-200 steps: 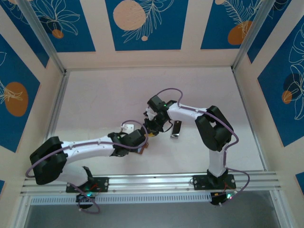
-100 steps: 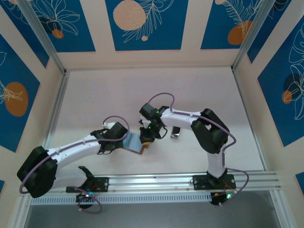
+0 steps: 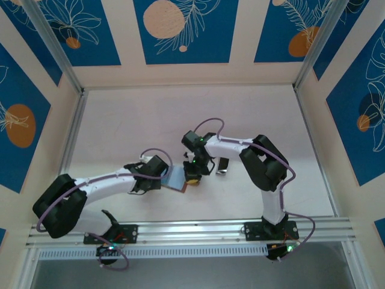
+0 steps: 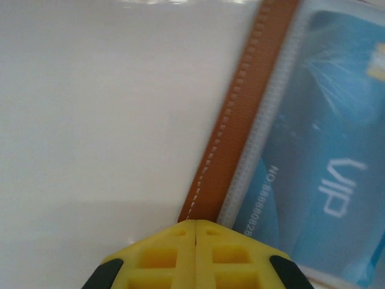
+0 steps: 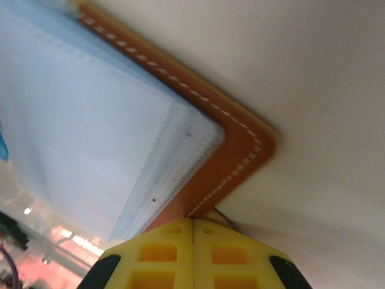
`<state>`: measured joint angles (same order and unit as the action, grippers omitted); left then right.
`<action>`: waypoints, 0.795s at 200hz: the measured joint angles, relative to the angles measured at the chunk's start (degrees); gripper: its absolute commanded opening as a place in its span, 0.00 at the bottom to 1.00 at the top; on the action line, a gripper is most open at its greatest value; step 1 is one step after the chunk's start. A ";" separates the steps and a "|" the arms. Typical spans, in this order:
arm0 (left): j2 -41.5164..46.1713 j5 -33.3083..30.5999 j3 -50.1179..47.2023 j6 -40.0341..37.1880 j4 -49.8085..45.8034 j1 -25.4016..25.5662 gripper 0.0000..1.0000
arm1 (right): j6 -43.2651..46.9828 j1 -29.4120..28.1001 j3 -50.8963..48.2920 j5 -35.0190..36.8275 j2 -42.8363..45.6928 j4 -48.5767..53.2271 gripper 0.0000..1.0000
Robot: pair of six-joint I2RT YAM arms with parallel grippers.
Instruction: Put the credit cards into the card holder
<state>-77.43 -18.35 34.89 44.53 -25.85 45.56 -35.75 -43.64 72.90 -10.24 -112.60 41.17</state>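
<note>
Right gripper (image 5: 192, 220) has closed; left gripper (image 4: 195, 221) likewise shut, fingertips against card holder (image 4: 240, 120) edge. Next: steady it open.

So the yellow plastic left gripper (image 4: 195, 224) has its jaws pressed flat together. The stitched edge of the brown leather card holder (image 4: 237, 114) starts right at the tips and runs ahead and to the right; can't tell if it's pinched. Right of that edge is a clear plastic sleeve (image 4: 274, 102) with a light blue VIP card (image 4: 328, 150) inside. Left of the jaws is plain white tabletop (image 4: 102, 108).
</note>
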 measured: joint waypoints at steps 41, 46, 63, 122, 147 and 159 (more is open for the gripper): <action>4.39 -0.39 2.58 0.11 -1.88 3.85 0.00 | 2.58 4.11 2.14 5.68 -0.13 2.40 0.04; 5.09 -0.61 3.17 0.09 -2.08 3.85 0.00 | 2.86 4.37 2.34 6.27 -0.13 2.64 0.04; 5.62 -0.92 5.51 0.00 -2.12 3.08 0.00 | 4.02 4.96 2.86 7.87 -0.13 3.39 0.04; -7.63 2.71 9.01 -2.05 3.93 -0.31 0.00 | 5.90 4.59 5.64 8.22 1.29 4.57 0.05; -9.92 3.58 8.98 -2.51 5.33 -0.42 0.00 | 6.29 4.22 8.79 7.87 1.66 4.70 0.05; -9.90 3.76 8.87 -2.54 6.05 -0.46 0.00 | 6.67 4.24 10.14 7.85 1.66 4.66 0.04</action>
<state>-87.33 -14.59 43.77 42.00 -19.79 45.10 -29.08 -39.40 83.05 -2.39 -110.93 45.82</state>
